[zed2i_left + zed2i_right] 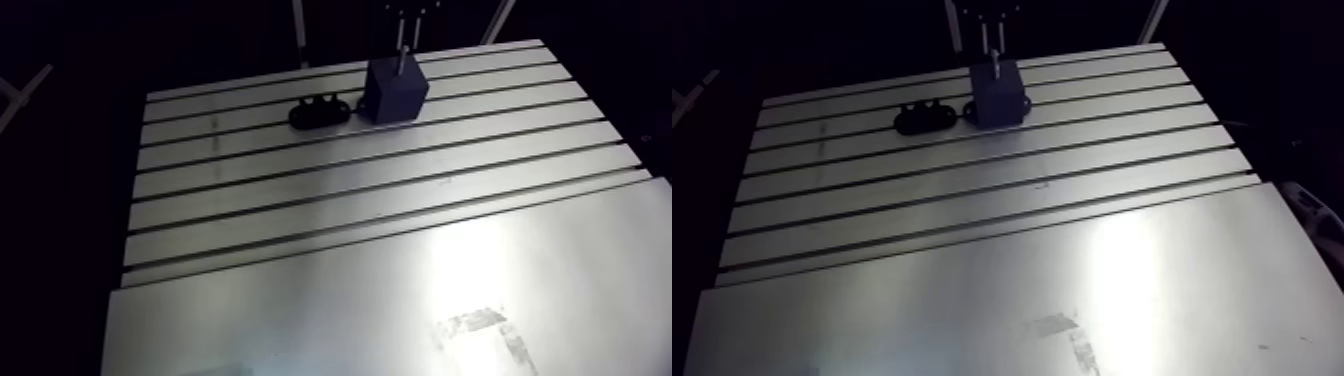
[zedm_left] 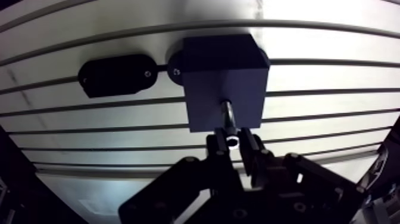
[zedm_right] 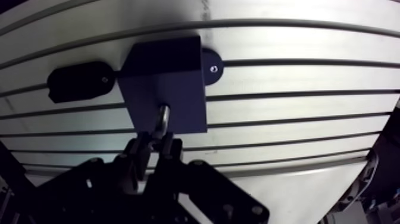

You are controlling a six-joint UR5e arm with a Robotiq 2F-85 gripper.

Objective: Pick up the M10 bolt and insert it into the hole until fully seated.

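Gripping the M10 bolt (image 2: pixel 228 114) by its head, the tool (image 2: pixel 233 143) holds it upright, tip entered into the top of the dark block (image 2: pixel 223 77) on the tabletop (image 2: pixel 333 77). Much shank shows, so I'd judge seating unfinished.

Your gripper (image 2: pixel 233 143) points straight down, its two fingers (image 2: pixel 218 145) drawn close together and clamped on the head of the bolt (image 2: pixel 228 114), one on each side. In the arm view you see only the fingers, hanging upright from the top edge, thin and parallel, with the bolt below them.
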